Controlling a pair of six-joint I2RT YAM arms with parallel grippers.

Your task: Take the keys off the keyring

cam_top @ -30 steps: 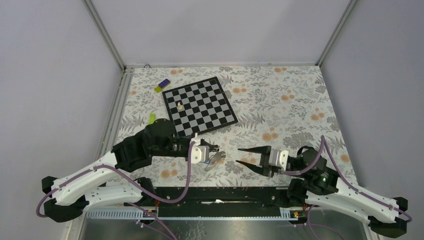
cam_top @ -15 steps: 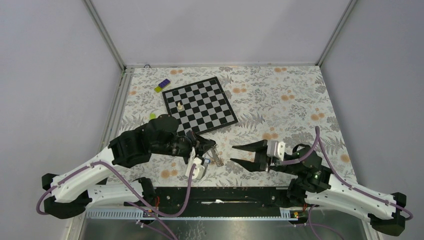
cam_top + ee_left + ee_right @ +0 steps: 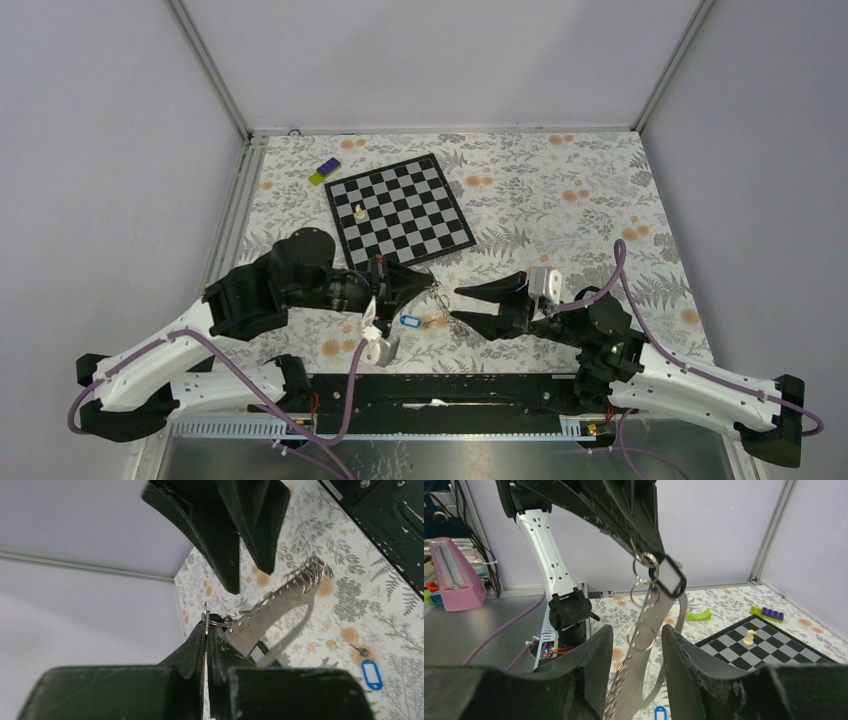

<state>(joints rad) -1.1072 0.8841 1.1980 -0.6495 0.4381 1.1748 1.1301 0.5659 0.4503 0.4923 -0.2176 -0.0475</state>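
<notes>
Left gripper (image 3: 206, 630) clamps keyring (image 3: 642, 559); keys (image 3: 655, 615) dangle, likely light, slick, swinging. Right gripper (image 3: 456, 305) half-open, empty. Best hold: a flat blade.

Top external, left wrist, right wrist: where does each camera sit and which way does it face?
Top external: above and behind the bases, looking down at the table; left arm and right arm show.
Left wrist: looks along its shut left fingers, which pinch the keyring, towards the right fingers.
Right wrist: looks between its open fingers at the hanging keys and chessboard; left arm shows.
Shared: both wrist views show the blue tag.
</notes>
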